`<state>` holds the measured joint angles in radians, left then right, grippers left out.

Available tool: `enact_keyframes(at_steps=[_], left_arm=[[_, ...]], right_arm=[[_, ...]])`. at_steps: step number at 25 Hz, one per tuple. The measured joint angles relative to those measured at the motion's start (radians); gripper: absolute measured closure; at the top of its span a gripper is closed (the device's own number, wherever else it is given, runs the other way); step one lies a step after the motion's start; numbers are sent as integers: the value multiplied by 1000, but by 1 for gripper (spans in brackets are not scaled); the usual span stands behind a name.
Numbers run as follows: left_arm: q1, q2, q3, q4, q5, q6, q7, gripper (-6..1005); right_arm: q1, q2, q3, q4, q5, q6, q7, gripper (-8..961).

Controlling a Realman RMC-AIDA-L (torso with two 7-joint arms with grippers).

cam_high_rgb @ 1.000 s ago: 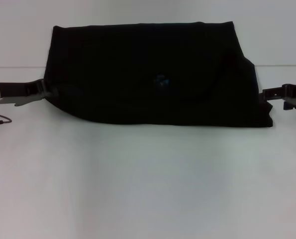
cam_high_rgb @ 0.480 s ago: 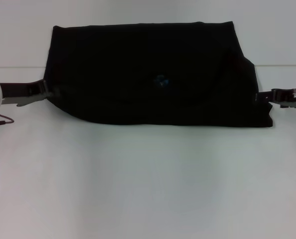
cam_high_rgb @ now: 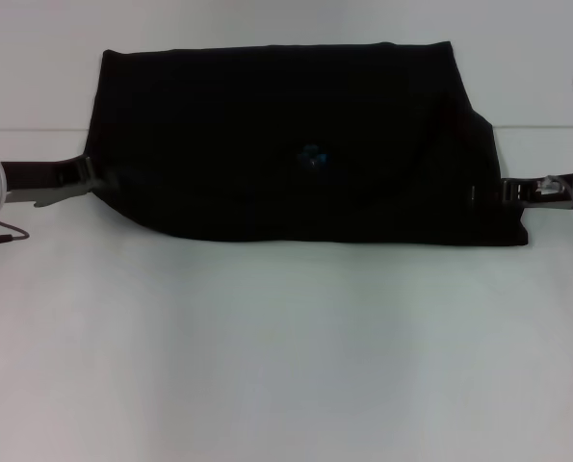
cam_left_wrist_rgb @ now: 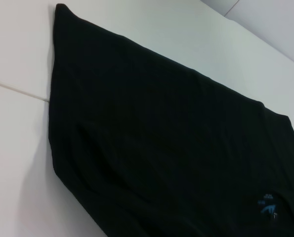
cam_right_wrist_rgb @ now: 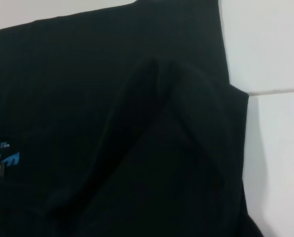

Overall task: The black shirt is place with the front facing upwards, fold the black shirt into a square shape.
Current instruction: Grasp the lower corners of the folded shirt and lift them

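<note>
The black shirt (cam_high_rgb: 286,144) lies flat on the white bench (cam_high_rgb: 286,346), already doubled into a wide band, with its small blue neck label (cam_high_rgb: 312,157) showing near the middle. The left hand (cam_high_rgb: 84,183) sits at the band's end nearest it, touching the cloth edge; whether its fingers are parted or pinching fabric cannot be told. The right hand (cam_high_rgb: 517,192) is at the opposite end, just at the hem, and its grip is equally unclear.

The cloth looks light, limp and easily creased, with a soft ridge (cam_right_wrist_rgb: 151,89) already raised close to the right hand. It should drag and sag if lifted from one point, so each hand's best hold is probably the doubled edge directly before it, gathering every layer.
</note>
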<state>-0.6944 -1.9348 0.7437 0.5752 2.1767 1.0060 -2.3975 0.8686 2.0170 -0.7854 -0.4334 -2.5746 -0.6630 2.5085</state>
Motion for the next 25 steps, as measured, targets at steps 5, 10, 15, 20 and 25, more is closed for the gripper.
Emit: enact_keyframes(at_steps=[5, 10, 15, 20, 25], left_arm=[[2, -3, -2, 0, 0, -6, 0, 998], [2, -4, 1, 0, 0, -9, 0, 998], [5, -6, 2, 0, 0, -9, 0, 997], [6, -12, 2, -1, -1, -9, 0, 997], [2, -15, 2, -1, -1, -8, 0, 997]], right_arm=[[11, 3, -3, 27, 3, 2, -14, 41], [20, 8, 2, 23, 46, -49, -40, 55], [8, -6, 7, 11, 190, -125, -123, 69], [-4, -21, 2, 9, 226, -152, -140, 83], [-34, -39, -2, 12, 225, -197, -118, 96]])
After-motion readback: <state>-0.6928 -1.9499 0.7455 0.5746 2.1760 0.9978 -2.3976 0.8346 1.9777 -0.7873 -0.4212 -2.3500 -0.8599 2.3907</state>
